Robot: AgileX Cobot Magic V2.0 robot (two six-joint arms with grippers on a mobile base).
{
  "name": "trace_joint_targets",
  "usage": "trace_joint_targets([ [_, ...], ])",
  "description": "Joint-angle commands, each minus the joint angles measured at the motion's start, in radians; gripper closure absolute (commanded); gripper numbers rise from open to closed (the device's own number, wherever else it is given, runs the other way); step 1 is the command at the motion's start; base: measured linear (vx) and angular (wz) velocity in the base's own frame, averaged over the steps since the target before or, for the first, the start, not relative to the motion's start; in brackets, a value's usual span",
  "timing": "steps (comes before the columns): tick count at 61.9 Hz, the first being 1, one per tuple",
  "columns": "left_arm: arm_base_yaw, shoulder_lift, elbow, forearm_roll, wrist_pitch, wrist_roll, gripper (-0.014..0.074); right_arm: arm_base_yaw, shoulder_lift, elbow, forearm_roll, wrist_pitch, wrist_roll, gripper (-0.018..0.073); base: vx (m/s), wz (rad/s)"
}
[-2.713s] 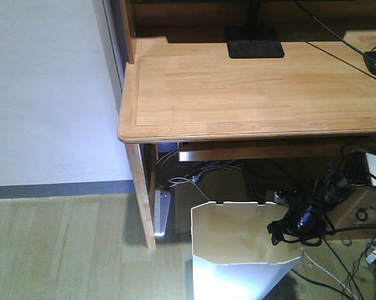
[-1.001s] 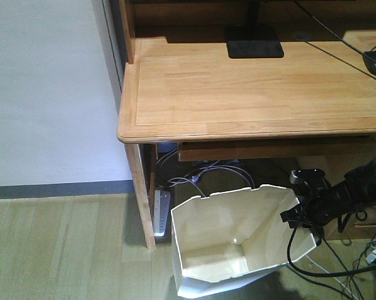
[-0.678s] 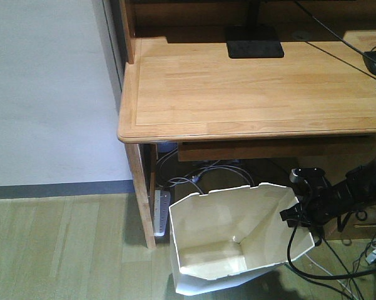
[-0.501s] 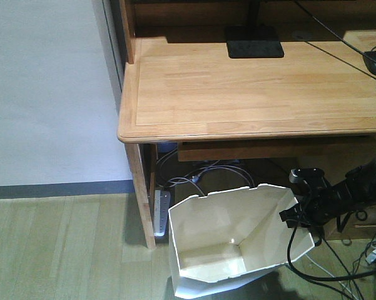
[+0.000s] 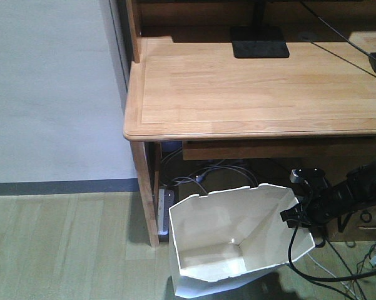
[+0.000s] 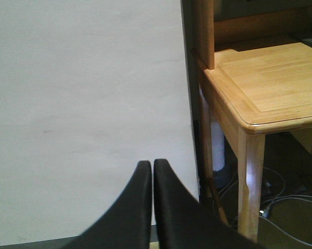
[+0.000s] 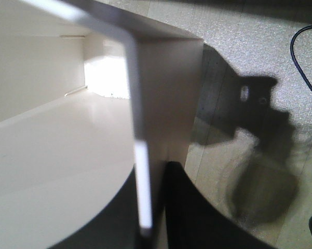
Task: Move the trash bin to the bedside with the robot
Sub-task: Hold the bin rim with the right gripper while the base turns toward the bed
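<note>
We are pinching the trash bin (image 5: 225,225) by its right rim with our right gripper (image 5: 291,216), one finger inside and one outside, so the thin wall is serving as a handle. The bin is hanging above the floor (image 5: 62,250) by the desk (image 5: 250,87) leg. Our left gripper (image 6: 152,179) is pressed together, empty. Open floor is lying leftward, while cables (image 5: 313,269) are crowding the right. No bedside is showing.

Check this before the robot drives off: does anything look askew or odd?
The bin looks tipped rather than upright: the right claw pinches its rim, with that side raised. Cables lie tangled under the desk behind it.
</note>
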Motion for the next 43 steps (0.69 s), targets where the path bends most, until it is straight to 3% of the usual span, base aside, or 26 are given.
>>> trace_joint_targets([
  [1,-0.006,-0.009,0.028,-0.003,-0.074,-0.008,0.0602,-0.005,-0.076,-0.009,0.032,0.180,0.000,0.0566,-0.03,0.10],
  [21,-0.006,-0.009,0.028,-0.003,-0.074,-0.008,0.0602,-0.005,-0.076,-0.009,0.032,0.180,0.000,0.0566,-0.05,0.20],
  [43,-0.006,-0.009,0.028,-0.003,-0.074,-0.008,0.0602,-0.005,-0.076,-0.009,0.032,0.180,0.000,0.0566,-0.06,0.41],
])
